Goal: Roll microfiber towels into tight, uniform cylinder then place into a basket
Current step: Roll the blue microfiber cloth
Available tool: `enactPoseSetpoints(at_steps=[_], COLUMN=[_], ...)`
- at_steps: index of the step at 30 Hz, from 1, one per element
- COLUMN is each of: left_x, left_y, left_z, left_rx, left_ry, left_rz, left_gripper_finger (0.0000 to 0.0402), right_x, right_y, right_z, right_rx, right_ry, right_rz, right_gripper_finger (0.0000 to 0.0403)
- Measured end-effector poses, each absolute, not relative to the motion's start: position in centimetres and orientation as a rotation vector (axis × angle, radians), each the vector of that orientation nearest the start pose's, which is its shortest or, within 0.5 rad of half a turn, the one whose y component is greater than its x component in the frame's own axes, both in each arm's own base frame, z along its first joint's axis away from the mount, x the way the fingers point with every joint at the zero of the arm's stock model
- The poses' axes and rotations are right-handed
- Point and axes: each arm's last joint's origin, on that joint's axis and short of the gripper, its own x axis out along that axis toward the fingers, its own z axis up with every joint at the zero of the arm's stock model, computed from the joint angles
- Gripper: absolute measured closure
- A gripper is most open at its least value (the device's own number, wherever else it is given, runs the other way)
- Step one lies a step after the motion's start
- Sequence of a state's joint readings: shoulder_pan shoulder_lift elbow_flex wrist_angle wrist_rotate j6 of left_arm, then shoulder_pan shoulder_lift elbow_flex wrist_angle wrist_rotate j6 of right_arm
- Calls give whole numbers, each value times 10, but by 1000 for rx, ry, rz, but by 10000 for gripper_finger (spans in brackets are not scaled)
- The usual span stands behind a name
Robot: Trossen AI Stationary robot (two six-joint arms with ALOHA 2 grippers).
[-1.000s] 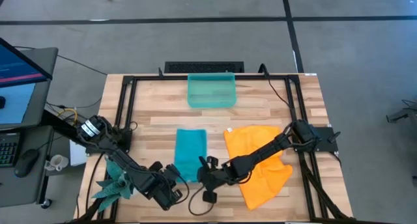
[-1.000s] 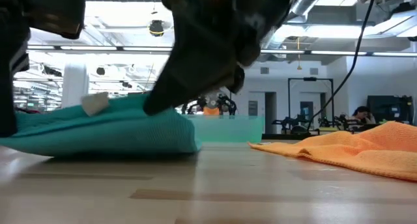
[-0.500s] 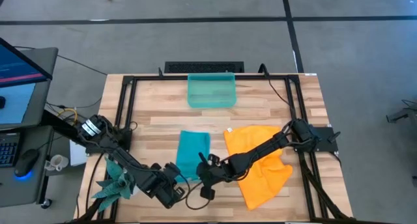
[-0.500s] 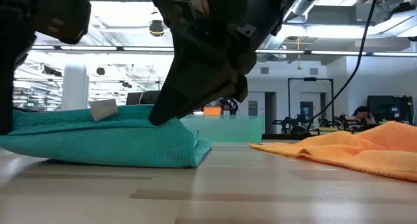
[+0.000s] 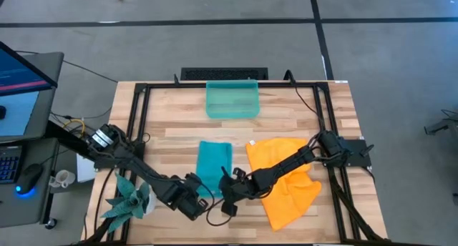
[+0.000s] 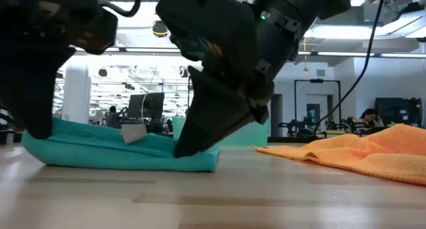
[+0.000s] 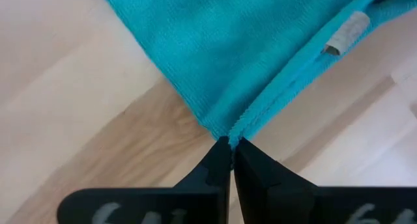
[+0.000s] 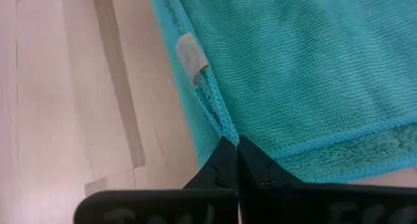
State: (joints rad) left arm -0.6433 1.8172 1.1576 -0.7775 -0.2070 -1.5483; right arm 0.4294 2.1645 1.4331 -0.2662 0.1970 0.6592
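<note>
My left gripper point(image 7: 230, 148) and right gripper point(image 8: 231, 148), jaws pinched on the near corners of the folded teal-blue microfiber towel point(image 5: 213, 166) on the wooden tabletop point(image 5: 286, 114); limp, light cloth, best held at its hems.

teal spiky plant figure point(image 5: 127, 201), keyboard point(image 5: 8, 164), monitor point(image 5: 18, 67), mouse point(image 5: 30, 178)
</note>
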Motion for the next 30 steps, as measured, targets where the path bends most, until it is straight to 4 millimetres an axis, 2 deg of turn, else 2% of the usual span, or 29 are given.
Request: enactPoseSetpoints(at_steps=[14, 25, 30], left_x=[268, 263, 258], left_y=[-190, -187, -192], left_z=[161, 160, 161], left_rx=[-548, -421, -302], left_ry=[1243, 1306, 1301], left_rz=[541, 503, 437], left_gripper_finger=[394, 299, 284], right_x=[405, 404, 404], right_y=[172, 172, 172], right_z=[116, 115, 115], right_rx=[310, 334, 337], right_ry=[982, 987, 991], right_rz=[-183, -205, -200], right_gripper_finger=[399, 397, 397])
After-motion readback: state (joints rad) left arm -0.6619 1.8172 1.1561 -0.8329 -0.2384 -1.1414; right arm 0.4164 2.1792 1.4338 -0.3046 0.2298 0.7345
